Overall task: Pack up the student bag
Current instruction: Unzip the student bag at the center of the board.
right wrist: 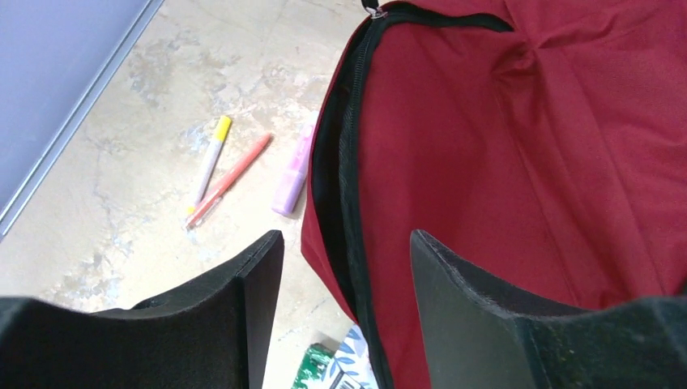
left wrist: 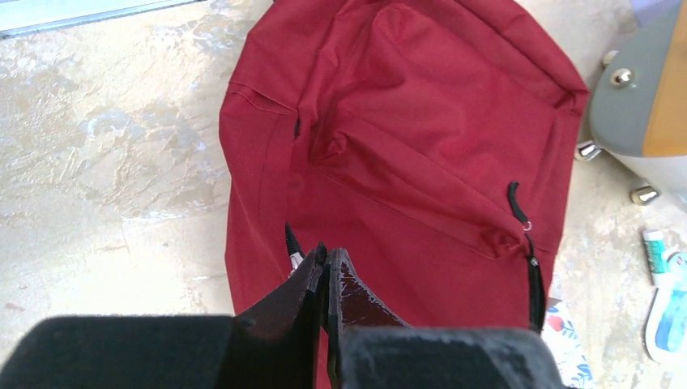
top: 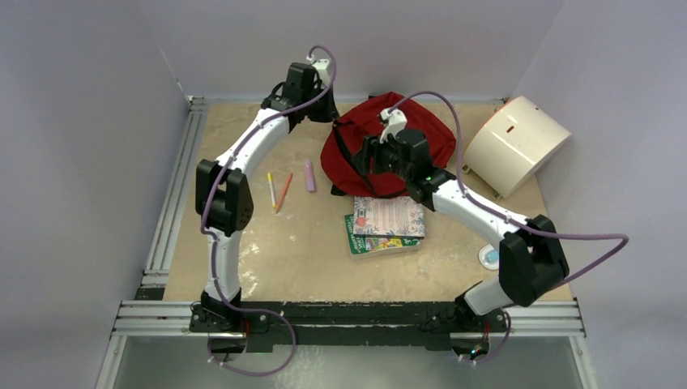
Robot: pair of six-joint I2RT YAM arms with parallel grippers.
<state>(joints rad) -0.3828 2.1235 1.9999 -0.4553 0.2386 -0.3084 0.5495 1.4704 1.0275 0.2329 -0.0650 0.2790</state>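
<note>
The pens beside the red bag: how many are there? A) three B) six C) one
A, because a yellow-tipped marker, an orange pen and a purple highlighter lie side by side next to the student bag.

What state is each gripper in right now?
Left gripper: closed above the backpack, grip unclear.
Right gripper: open, holding nothing.

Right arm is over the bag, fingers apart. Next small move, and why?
Probably lower the open right fingers and close them on the zipper edge of the student bag. They straddle that edge, and the pens and books lie outside the bag, unpacked.
</note>
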